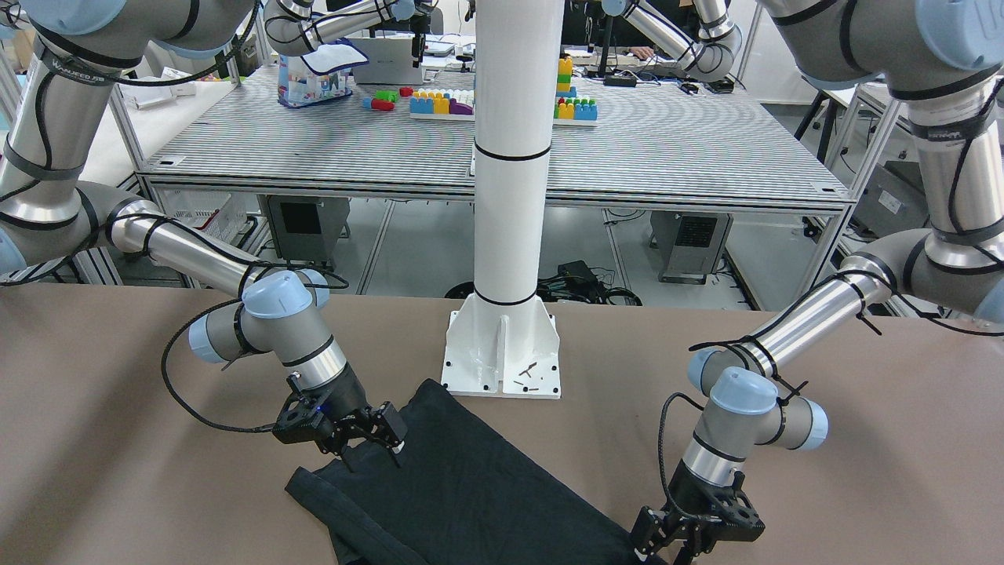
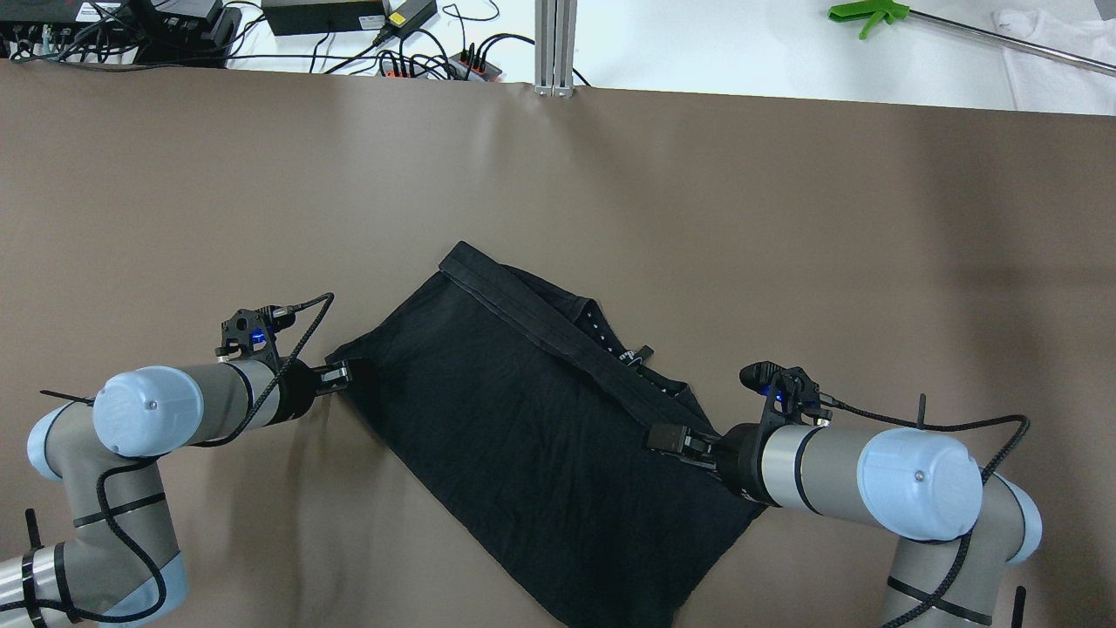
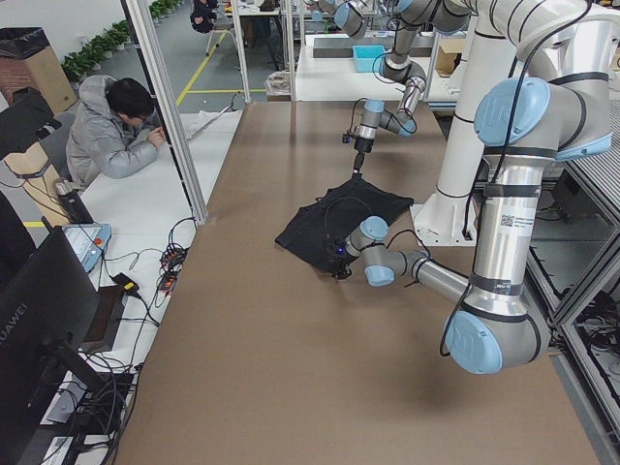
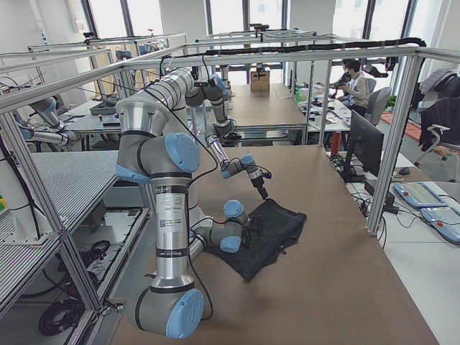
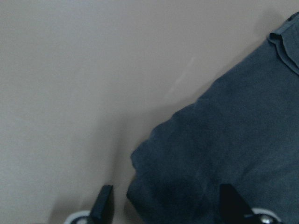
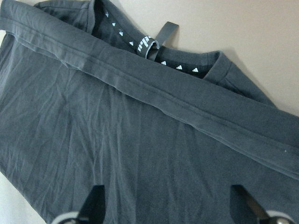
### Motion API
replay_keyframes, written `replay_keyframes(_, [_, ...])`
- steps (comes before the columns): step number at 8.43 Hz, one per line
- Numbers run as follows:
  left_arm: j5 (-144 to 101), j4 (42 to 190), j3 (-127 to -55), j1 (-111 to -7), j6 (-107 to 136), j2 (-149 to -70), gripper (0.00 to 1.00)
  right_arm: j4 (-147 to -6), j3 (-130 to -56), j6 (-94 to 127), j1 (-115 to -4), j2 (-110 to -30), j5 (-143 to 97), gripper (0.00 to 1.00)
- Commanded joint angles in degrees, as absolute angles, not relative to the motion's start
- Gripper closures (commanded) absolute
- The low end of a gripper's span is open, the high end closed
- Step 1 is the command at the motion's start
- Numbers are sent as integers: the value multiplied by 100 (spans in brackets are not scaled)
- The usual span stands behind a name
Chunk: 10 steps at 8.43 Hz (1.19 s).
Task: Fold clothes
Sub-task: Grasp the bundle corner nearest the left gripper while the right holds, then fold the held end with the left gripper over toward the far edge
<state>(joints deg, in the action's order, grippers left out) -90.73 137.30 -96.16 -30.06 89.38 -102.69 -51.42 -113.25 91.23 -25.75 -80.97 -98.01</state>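
Observation:
The clothes (image 2: pixel 523 419) are one black garment lying folded and slanted on the brown table, with a hemmed band over the collar and its small white marks (image 6: pixel 149 44). My left gripper (image 2: pixel 342 377) is low at the garment's left corner. In the left wrist view it (image 5: pixel 166 198) is open, its fingers astride that corner (image 5: pixel 154 172). My right gripper (image 2: pixel 667 439) hovers over the garment's right part, just short of the hemmed band (image 6: pixel 187 107), and is open with nothing between its fingers (image 6: pixel 96 203). The front view shows the right gripper (image 1: pixel 376 447) on the view's left.
The white column base (image 1: pixel 502 353) stands just behind the garment on the robot's side. Cables and power bricks (image 2: pixel 392 52) lie past the table's far edge, with a green-handled tool (image 2: pixel 872 13) there. Bare brown table (image 2: pixel 785 218) surrounds the garment. A person (image 3: pixel 116 136) sits off to the side.

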Motion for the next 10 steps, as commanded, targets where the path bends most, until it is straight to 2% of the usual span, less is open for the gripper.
replay_keyframes(1, [-9079,13711,-9589,-2997,8921,-10353,100,-5142,-11277,9132,-2575,-8095,-9791,6])
replay_keyframes(5, [-9141,13431,-9703,-3172,8842,-10476,100,-5142,-11259,9123,-2610,-8095,-9800,6])
replay_keyframes(6, [-9297,13073,-9694,-3460,8633,-10798,100,-5142,-11259,9123,-2610,-8095,-9800,6])
replay_keyframes(8, [-9308,12456,-8987,-3909,8587,-11903,100,-5133,-11259,9123,-2610,-8095,-9800,6])
replay_keyframes(10, [-9316,12454,-7706,-4296,8561,-13011,100,-5133,-11267,9114,-2619,-8104,-9800,6])
